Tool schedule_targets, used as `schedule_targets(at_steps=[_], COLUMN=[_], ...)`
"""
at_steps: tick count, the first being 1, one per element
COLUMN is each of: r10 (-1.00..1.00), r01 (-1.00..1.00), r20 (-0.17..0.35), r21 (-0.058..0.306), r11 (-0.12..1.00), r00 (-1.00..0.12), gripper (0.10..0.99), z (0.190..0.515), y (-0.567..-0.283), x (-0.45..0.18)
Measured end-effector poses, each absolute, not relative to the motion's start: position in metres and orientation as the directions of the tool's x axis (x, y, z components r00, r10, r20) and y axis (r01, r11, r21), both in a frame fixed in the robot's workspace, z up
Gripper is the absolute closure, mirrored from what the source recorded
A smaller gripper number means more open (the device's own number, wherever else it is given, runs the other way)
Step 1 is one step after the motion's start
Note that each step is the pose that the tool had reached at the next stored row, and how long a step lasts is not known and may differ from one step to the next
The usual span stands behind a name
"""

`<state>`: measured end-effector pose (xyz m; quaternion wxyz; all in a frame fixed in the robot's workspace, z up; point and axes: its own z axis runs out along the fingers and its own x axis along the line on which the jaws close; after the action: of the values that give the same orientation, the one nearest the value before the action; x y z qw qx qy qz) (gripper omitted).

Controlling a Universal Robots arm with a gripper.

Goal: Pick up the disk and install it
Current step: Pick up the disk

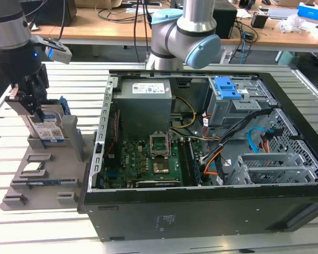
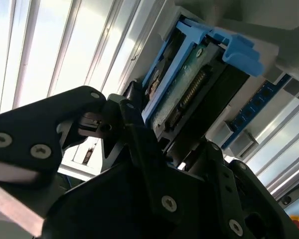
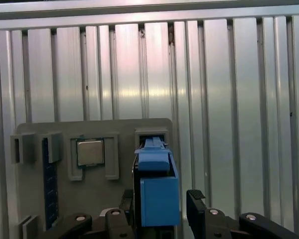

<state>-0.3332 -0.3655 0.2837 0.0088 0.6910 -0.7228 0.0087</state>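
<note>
On the slatted desk (image 1: pixel 58 79), the open computer case (image 1: pixel 201 211) is seen without the disk in it, so the install is entirely left to do, and the pick-up is judged to be only at the grasping stage. The grey parts tray (image 1: pixel 47 174) lies just beside the case, on the exterior view's left, and the disk (image 1: pixel 49 128) is held on edge in one of its slots, not yet lifted.

The long axis of the disk is judged to run near upright. The labelled face is turned toward the exterior camera, and the blue-railed end (image 3: pixel 157 169) points up at the wrist. The end effector (image 3: pixel 160 196) is placed astride that upper end. Its jaws stand apart, one on each broad face, and a sliver of gap seems to remain on one side, so nothing is clamped.
</note>
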Motion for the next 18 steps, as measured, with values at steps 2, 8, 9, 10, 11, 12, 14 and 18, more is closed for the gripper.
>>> schedule_targets(at_steps=[2,8,9,10,11,12,14,18], r10=[-0.999,-0.999,-0.999,-0.999,-0.999,-0.999,-0.999,-0.999], r01=[-0.999,-0.998,-0.998,-0.998,-0.998,-0.998,-0.998,-0.998], r20=[0.025,0.023,0.023,0.023,0.023,0.023,0.023,0.023], r21=[-0.004,-0.032,-0.034,-0.037,-0.038,-0.041,-0.042,-0.041], r11=[0.045,0.045,0.045,0.045,0.045,0.045,0.045,0.045], r00=[-0.045,-0.046,-0.046,-0.046,-0.046,-0.046,-0.046,-0.046], gripper=[0.545,0.729,0.729,0.729,0.729,0.729,0.729,0.729], z=[0.2837,0.2837,0.2837,0.2837,0.2837,0.2837,0.2834,0.2832], y=[-0.3655,-0.3654,-0.3655,-0.3654,-0.3654,-0.3654,-0.3654,-0.3654], x=[-0.3332,-0.3333,-0.3333,-0.3333,-0.3333,-0.3333,-0.3341,-0.3378])
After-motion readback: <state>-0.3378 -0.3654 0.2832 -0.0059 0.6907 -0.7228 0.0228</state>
